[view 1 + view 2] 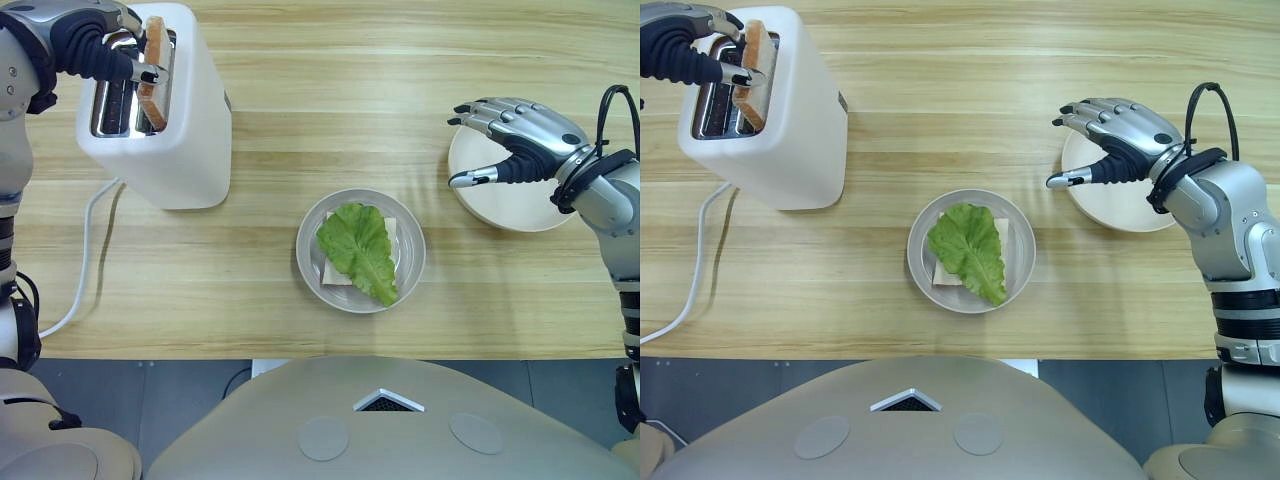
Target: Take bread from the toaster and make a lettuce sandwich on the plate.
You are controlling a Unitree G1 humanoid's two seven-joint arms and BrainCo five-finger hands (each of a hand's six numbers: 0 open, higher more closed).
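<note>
Bread [156, 40] was seen standing partly out of the toaster [190, 125] slot at the far left, pinched between fingers of the left hand [92, 48]. A 2nd slice [391, 230] was laid on the plate [412, 265] in the middle, w/ lettuce [358, 250] spread over it, the leaf tip near the rim. The right hand [520, 135] was held wide open, nothing in it, above a pale dish [510, 212] at the right, well apart from the plate. Risks, as judged: the bread was pinched only at its edge, so it could be twisted or dropped when lifted. The toaster could be dragged if the slice got caught in the slot. The lettuce could be pushed off when the bread was set down.
</note>
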